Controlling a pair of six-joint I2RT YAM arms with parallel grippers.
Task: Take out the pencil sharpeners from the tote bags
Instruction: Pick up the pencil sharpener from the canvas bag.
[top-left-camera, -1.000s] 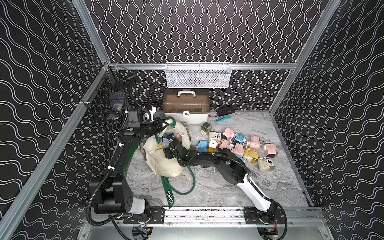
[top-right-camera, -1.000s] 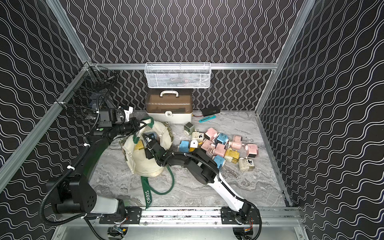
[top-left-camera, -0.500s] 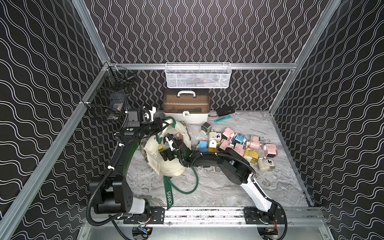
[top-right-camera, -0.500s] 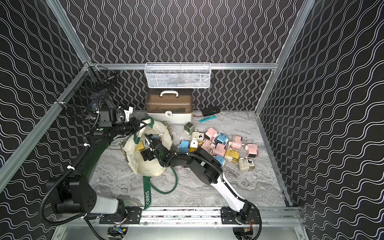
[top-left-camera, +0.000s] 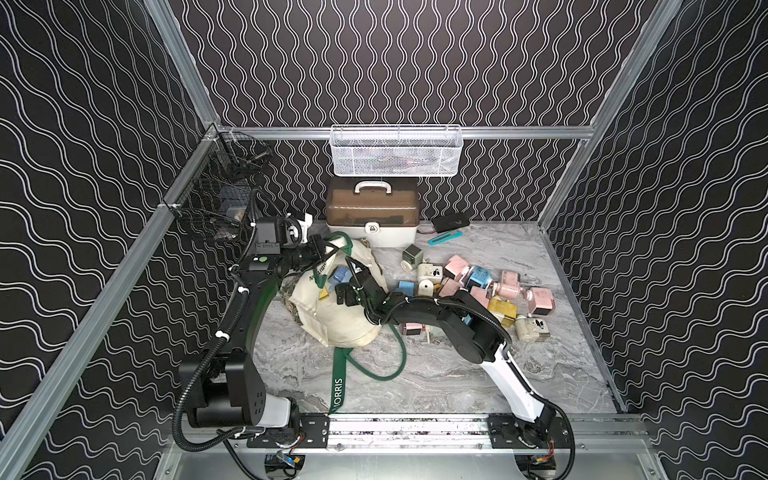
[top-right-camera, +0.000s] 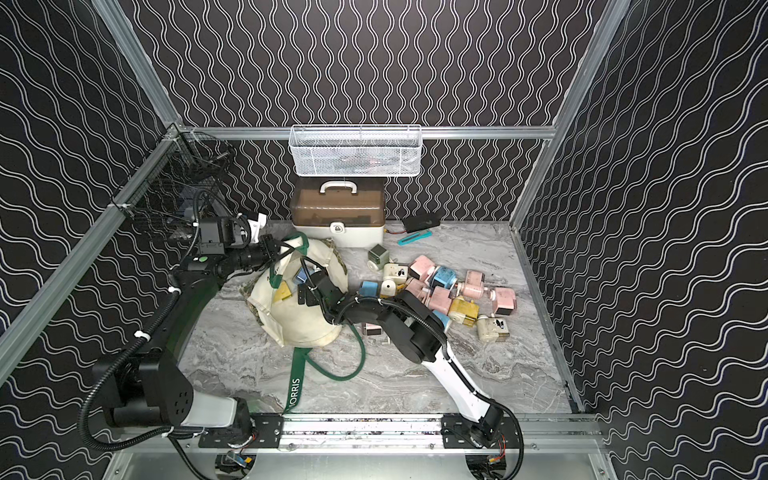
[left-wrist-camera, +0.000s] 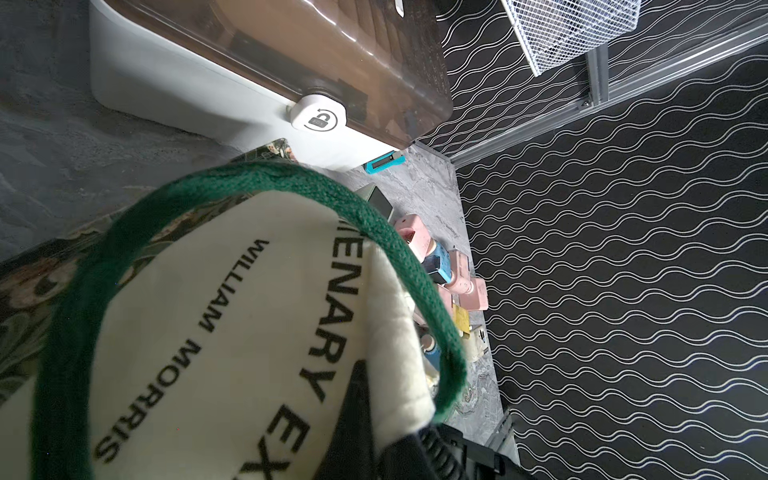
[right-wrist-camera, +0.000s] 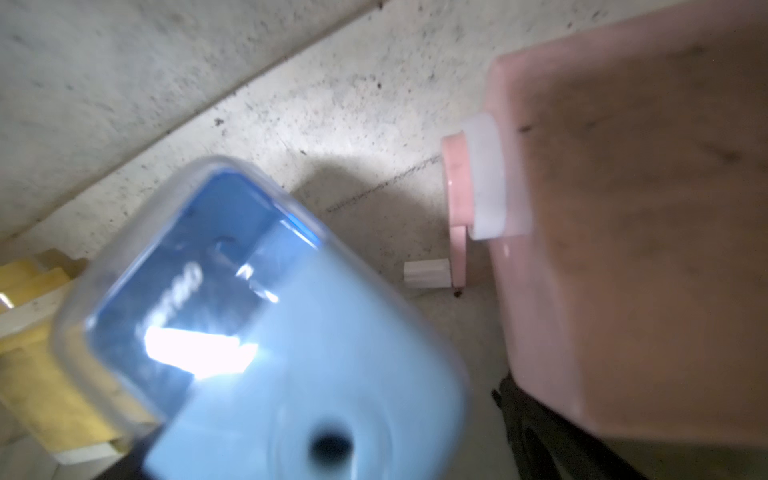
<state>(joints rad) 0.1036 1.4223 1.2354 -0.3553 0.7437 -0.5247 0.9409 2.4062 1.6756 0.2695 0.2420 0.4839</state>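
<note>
Well, you're past the halfway mark by the look of it, but not finished. Most of the boxy plastic pencil sharpeners (top-left-camera: 480, 276) in pink, blue, yellow and cream already lie in a heap on the grey marbled tabletop (top-left-camera: 457, 382), beside the cream canvas tote bag with dark green straps (top-left-camera: 336, 324). Your left gripper (top-left-camera: 319, 250) is pressed together on the bag's rim by a strap, holding the mouth up. Your right gripper (top-left-camera: 348, 286) sits in that mouth with jaws spread and nothing between them. At least three remain inside: a light blue sharpener (right-wrist-camera: 270, 353), a yellow one (right-wrist-camera: 37, 332) and a pink one (right-wrist-camera: 623, 249). Whether more hide deeper, you cannot tell from here.
</note>
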